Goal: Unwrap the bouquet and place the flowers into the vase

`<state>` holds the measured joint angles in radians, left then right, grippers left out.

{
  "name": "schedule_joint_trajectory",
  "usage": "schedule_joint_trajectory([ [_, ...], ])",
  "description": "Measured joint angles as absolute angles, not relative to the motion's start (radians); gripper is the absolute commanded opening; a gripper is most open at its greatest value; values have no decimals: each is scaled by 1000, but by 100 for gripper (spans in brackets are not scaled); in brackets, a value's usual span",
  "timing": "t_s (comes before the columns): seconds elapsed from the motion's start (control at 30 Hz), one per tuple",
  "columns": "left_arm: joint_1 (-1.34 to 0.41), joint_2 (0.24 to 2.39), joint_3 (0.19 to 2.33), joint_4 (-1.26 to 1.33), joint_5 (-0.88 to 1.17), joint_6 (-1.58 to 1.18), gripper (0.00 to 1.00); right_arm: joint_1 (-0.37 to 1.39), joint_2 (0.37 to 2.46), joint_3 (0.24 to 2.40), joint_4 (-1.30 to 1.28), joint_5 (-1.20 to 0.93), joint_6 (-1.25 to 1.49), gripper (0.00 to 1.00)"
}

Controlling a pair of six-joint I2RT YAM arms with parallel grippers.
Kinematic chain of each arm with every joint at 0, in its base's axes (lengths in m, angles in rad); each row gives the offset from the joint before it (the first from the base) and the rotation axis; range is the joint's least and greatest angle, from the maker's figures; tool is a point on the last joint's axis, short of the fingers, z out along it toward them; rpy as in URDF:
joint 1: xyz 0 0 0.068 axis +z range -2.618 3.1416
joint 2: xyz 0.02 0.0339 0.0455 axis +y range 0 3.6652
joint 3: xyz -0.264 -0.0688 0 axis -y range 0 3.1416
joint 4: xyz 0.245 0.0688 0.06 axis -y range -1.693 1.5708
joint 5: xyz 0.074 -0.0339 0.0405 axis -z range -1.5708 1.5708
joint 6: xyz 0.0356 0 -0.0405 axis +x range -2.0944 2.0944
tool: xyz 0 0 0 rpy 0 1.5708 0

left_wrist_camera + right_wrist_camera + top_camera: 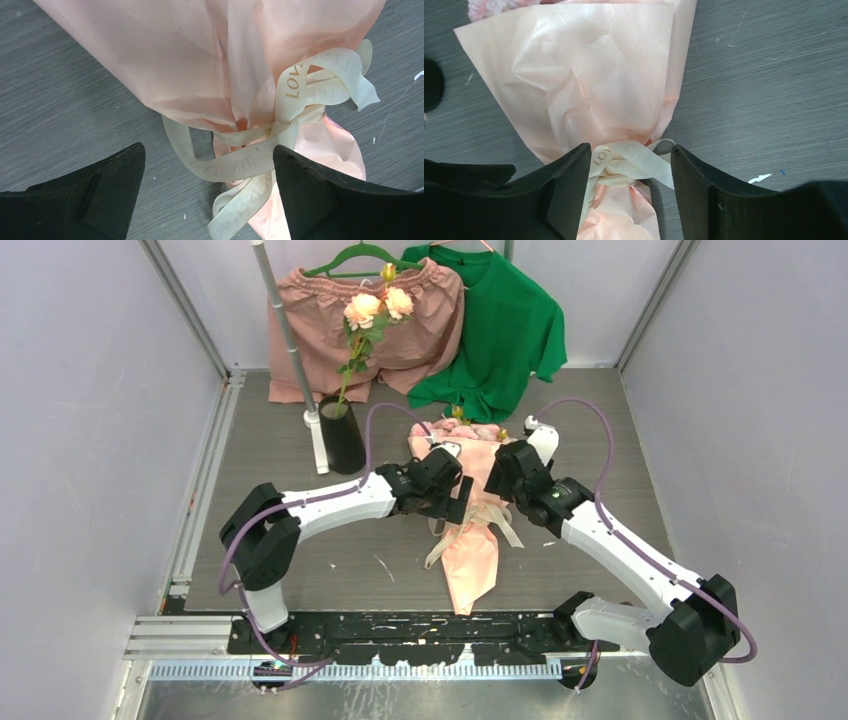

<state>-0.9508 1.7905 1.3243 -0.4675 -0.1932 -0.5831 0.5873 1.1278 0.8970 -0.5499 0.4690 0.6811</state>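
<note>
Bouquet [470,550], cone of salmon-pink paper sheet, lying flat at the centre of the grey wood-grain table [300,570], pointed tip toward the near edge, wide mouth toward the far side. Flowers [480,428], pink roses, show only as a frilled pink edge at that far mouth; stems hidden inside the wrap. Cream ribbon bow [280,107] with printed lettering, knotted round the narrow waist of the cone, loops and tails spread on the paper and the table. Left gripper [207,152], black, two-finger, hangs over the bouquet from its left side, fingers spread wide apart, the ribbon knot and one loose loop in the gap between them, nothing clamped. Right gripper [629,150], black, two-finger, comes from the right side, fingers apart and straddling the same knot; one finger overlaps the edge of the ribbon, the other stands just beside a tail, and no squeeze shows on the paper. Vase [340,435], small tall black tapered cylinder, upright at the far left of the bouquet, apart from it, holding a stem of peach-cream roses with a yellow bud [378,308]. Grey metal pole [285,330] on a white base, just left of the vase. Pink shorts on a green hanger [400,335] and green T-shirt [505,340], hung along the far wall.
</note>
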Motion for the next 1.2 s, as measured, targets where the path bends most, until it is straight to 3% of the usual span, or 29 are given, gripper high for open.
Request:
schedule_joint_trajectory([
  [0.3,-936,1794,1277,-353,-110,-629,98,587,1146,783,-546,470,687,65],
  [1.2,-682,2234,1719,-334,211,-700,98,528,1331,809,-442,421,624,65],
])
